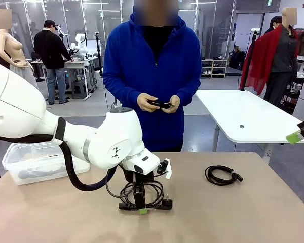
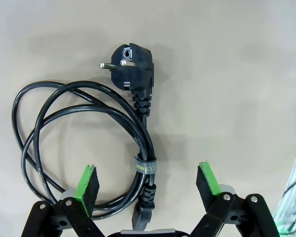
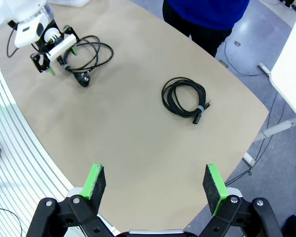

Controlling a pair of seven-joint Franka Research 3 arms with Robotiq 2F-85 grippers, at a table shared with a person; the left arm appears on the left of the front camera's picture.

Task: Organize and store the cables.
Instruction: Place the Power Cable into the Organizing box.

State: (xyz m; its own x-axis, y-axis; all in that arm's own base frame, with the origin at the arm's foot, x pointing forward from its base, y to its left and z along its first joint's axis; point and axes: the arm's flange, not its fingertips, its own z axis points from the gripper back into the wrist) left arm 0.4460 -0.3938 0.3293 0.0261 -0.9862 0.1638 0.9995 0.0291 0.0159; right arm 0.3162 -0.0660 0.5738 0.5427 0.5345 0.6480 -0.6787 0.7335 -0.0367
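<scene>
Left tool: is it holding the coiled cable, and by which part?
Nothing held: the left tool is open, pads astride the strapped part of the coiled cable.

— Where is the left arm [image 1: 116, 142]?
— It reaches in from the left with the elbow bent and the wrist turned down. The left gripper [image 1: 142, 206] points straight down, low over the desk [image 1: 243, 217], near the middle of its near edge.
— And its fingers [image 2: 86, 185]?
— Spread wide, with the green pads facing each other.
— The right side?
— The right gripper [image 3: 155, 180] hangs high off the desk's right edge, tilted to look down across the top. Its fingers also stand wide apart.
</scene>
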